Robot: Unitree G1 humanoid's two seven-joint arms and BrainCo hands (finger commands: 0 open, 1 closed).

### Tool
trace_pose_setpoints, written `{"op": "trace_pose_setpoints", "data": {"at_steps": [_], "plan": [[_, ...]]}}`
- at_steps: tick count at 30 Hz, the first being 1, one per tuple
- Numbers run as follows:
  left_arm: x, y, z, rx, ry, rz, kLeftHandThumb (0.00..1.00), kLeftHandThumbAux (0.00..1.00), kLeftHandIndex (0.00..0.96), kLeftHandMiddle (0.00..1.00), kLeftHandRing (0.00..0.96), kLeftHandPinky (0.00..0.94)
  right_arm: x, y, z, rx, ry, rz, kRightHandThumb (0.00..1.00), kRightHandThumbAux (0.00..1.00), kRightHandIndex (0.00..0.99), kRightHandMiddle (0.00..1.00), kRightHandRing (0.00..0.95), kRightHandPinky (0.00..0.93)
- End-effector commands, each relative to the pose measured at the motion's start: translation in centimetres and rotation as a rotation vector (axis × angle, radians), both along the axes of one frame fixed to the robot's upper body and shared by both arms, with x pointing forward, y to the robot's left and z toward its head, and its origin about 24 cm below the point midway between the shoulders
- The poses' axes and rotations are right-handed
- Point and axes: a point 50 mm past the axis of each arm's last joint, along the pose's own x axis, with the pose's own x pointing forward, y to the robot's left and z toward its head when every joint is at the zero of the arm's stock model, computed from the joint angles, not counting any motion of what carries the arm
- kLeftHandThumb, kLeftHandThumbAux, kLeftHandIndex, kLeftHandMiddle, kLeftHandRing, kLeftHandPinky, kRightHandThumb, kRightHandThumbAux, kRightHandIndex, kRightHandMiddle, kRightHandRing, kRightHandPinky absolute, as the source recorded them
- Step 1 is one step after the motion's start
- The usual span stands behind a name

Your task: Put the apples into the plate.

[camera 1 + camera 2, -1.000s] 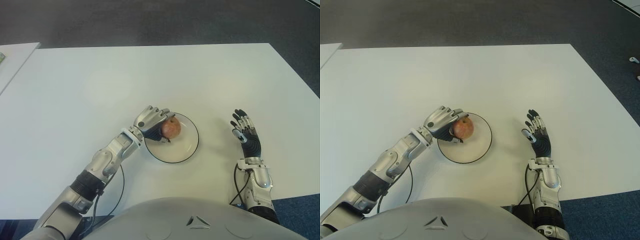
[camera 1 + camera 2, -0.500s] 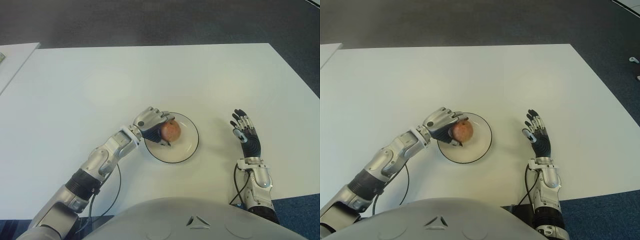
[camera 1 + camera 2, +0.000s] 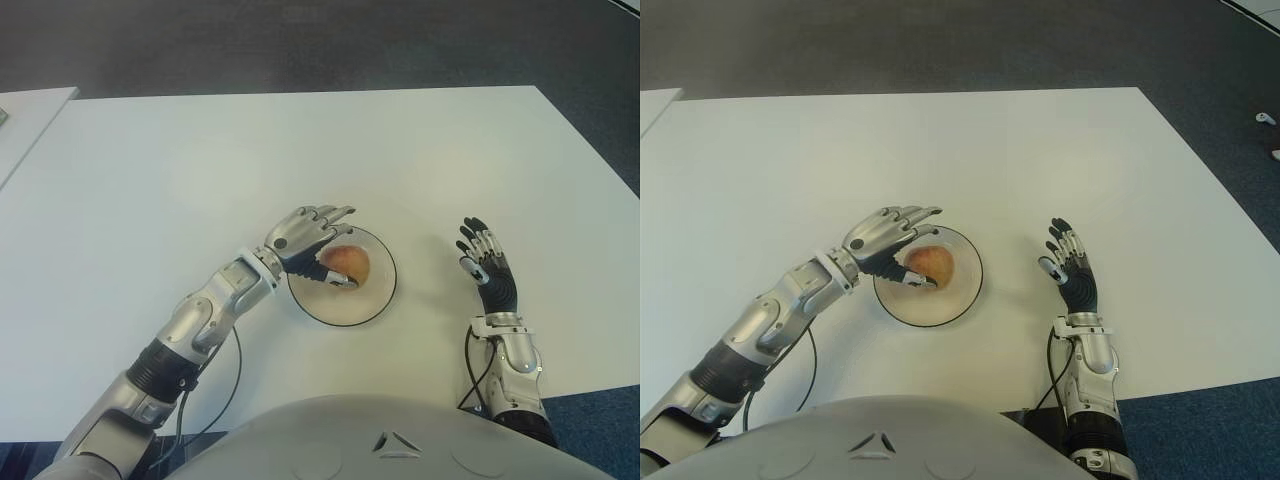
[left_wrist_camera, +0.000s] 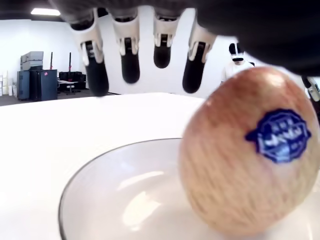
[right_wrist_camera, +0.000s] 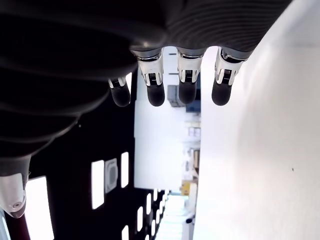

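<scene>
On plate (image 3: 375, 297), apple (image 3: 346, 264) w/ blue sticker, unreadable, left robot hand (image 3: 308, 234) released

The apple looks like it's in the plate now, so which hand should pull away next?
The left hand. It hovers over the plate with fingers spread above the apple. The right hand shows open to the right of the plate, holding nothing.

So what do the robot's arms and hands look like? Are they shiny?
Yes, mostly. The left hand has silver metal fingers with dark joints, and its arm is silver with a white band at the wrist and black parts higher up. The right hand has a black ribbed palm, black fingers with silver joints, and a silver forearm. A thin black cable loops beside each arm.
</scene>
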Motion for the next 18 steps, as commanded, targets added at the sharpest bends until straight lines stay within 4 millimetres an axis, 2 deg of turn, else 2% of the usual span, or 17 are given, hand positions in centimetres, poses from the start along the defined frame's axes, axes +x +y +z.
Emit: {"op": "trace_pose_setpoints", "data": {"at_steps": [1,18], "plan": [[-0.20,0.35,-0.10,0.024,0.020,0.005,0.214,0.125,0.000,0.000,0.000,0.000,-5.42,3.08,-7.24,0.123,0.430,0.002,0.127,0.500,0.000,0.031,0.000,0.000],[-0.20,0.24,0.02,0.016,0.002,0.016,0.208,0.113,0.000,0.000,0.000,0.000,-5.20,2.91,-7.38,0.128,0.426,0.013,0.121,0.502,0.002,0.042,0.002,0.000]]}}
